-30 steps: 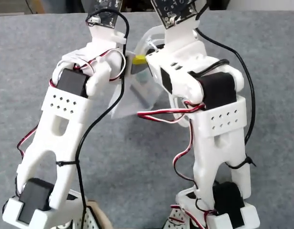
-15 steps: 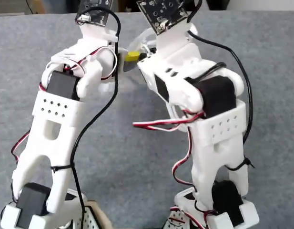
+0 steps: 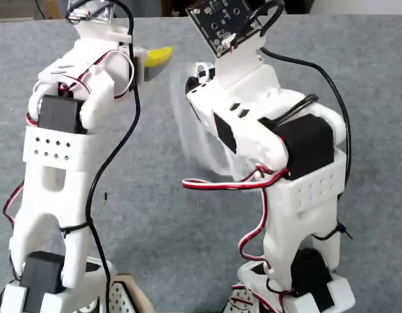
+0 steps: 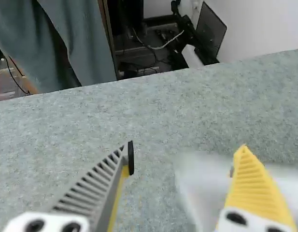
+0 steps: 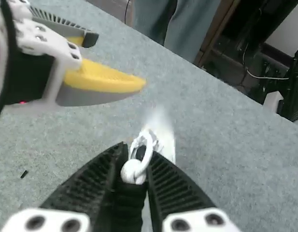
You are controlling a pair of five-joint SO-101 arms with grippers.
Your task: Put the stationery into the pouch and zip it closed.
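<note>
Over the table (image 3: 370, 78), the right gripper (image 5: 136, 155) pinches the zip pull (image 5: 138, 147) of one pouch (image 3: 199, 140); the left gripper (image 4: 186, 153) stands spread.

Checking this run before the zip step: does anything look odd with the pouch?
Yes. The pouch seems to dangle by its white pull ring from the right gripper, not flat on the table. The left gripper is open and off it, so nothing steadies it.
</note>
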